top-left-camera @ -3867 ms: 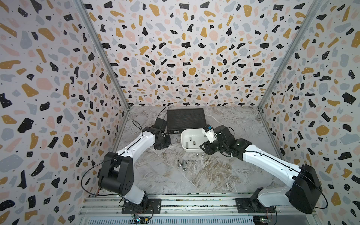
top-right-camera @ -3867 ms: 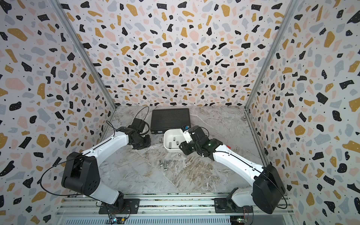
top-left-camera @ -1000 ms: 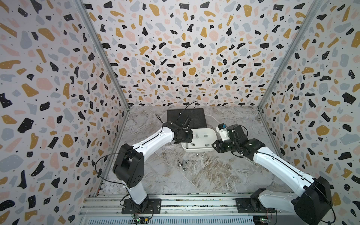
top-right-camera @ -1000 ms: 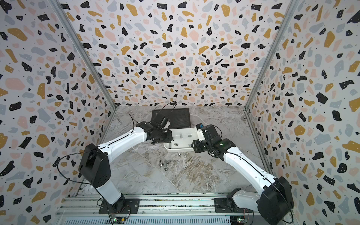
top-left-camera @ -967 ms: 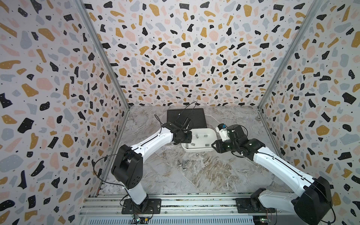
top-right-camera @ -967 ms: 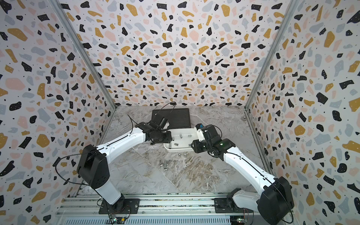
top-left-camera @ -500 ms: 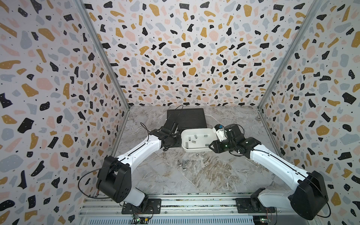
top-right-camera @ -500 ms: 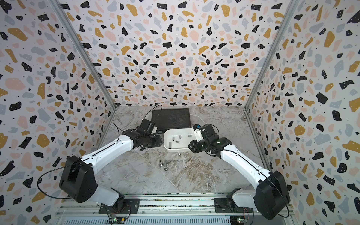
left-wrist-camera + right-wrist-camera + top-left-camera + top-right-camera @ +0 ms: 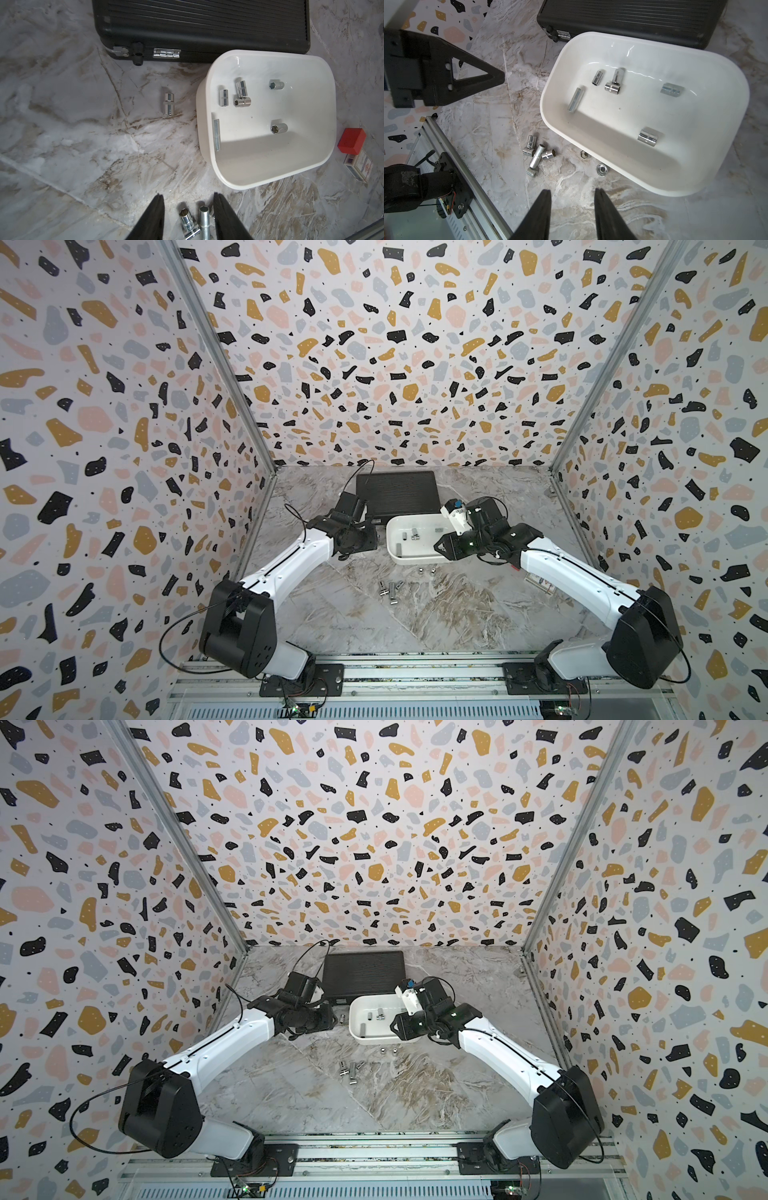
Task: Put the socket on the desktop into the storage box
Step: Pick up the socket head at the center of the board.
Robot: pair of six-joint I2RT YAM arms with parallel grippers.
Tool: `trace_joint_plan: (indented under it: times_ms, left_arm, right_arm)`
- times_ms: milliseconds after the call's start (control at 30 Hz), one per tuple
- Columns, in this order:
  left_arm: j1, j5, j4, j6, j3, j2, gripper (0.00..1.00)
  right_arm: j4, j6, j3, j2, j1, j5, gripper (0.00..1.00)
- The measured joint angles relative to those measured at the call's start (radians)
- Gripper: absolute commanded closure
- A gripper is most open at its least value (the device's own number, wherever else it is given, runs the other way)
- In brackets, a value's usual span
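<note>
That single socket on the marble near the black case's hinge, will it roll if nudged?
The socket lies on its side on the smooth desktop, so a sideways nudge would likely roll it. Its polished chrome looks slippery, and as metal it's probably heavy for its size.

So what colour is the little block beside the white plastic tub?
Red; the little block shows best in the left wrist view.

In the left wrist view the picture's edge cuts off two sockets (image 9: 188,222) lying on the desktop (image 9: 72,135), and the opposite edge cuts off the black case (image 9: 199,25). The print on the matchbox (image 9: 358,166) is too blurred to read. In both top views the right arm (image 9: 561,568) (image 9: 498,1052) covers the near right corner of the storage box (image 9: 411,559) (image 9: 374,1040).
</note>
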Motion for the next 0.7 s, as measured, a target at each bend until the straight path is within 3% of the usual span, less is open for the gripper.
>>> trace_joint_plan:
  times_ms: [467,700]
  left_arm:
    - [0.052,0.012,0.001,0.002,0.000,0.005,0.57]
    - [0.069,0.024,0.003,0.002,0.023,0.081,0.57]
  right_arm:
    - [0.000,-0.023,0.107,0.103,0.036,-0.013,0.60]
    - [-0.003,-0.030,0.172,0.151,0.042,-0.024,0.60]
